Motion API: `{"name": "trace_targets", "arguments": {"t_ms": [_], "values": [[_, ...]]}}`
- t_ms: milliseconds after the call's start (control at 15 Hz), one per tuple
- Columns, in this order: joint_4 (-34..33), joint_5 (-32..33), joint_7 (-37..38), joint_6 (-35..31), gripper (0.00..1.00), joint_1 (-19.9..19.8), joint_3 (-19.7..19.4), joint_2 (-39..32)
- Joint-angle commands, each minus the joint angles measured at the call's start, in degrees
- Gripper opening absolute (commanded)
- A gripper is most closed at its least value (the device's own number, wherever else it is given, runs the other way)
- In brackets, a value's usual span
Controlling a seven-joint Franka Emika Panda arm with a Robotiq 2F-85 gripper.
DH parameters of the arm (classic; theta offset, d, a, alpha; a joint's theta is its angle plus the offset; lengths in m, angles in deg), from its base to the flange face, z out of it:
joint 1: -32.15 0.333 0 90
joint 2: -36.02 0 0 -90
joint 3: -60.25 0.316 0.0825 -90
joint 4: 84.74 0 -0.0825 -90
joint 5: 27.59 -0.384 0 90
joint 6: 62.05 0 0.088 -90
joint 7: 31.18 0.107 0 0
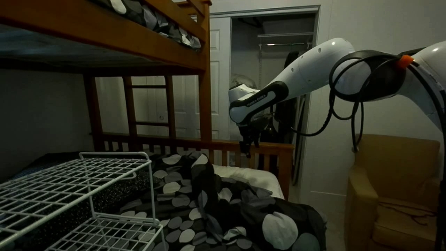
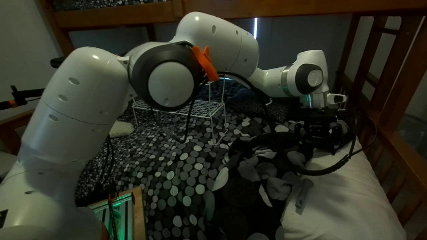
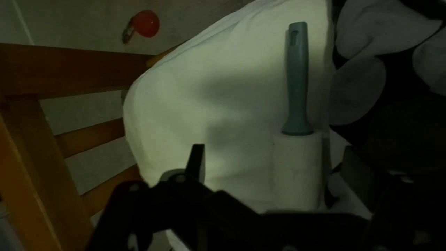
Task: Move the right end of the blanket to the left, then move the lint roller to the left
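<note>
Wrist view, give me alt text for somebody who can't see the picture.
A lint roller with a blue-green handle lies on a pale sheet, handle toward the top, beside a dark patterned blanket on the right. The robot's jaws stand open and empty at the bottom. A wooden bed frame shows at the left.

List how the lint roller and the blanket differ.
The lint roller lies straight, whereas the blanket is rumpled. The lint roller is unpatterned; the blanket is spotted black, grey and white. The blanket is far larger than the lint roller. Both rest on the lower bed.
</note>
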Motion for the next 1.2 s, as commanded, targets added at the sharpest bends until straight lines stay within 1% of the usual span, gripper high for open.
{"name": "trace_targets", "arguments": {"t_ms": [0,133,200,400,600,867,1133], "values": [[-6.42,-7.32,-9.27,5.09,1.0,-4.24,3.25,-5.52],[-9.56,-8.55,-11.64,7.27,1.0,-5.06,3.19,-8.25],[-10.99,-8.76,-13.11,7.33,1.0,-5.47,3.23,-9.64],[-14.66,-9.92,-16.19,5.88,1.0,-6.45,3.92,-13.58],[-17.69,-11.78,-16.53,5.13,1.0,-6.75,4.88,-17.11],[-21.31,-12.13,-16.36,1.47,1.0,-6.55,5.09,-21.62],[-24.7,-14.39,-16.9,-3.02,1.0,-7.28,6.43,-25.33]]}}
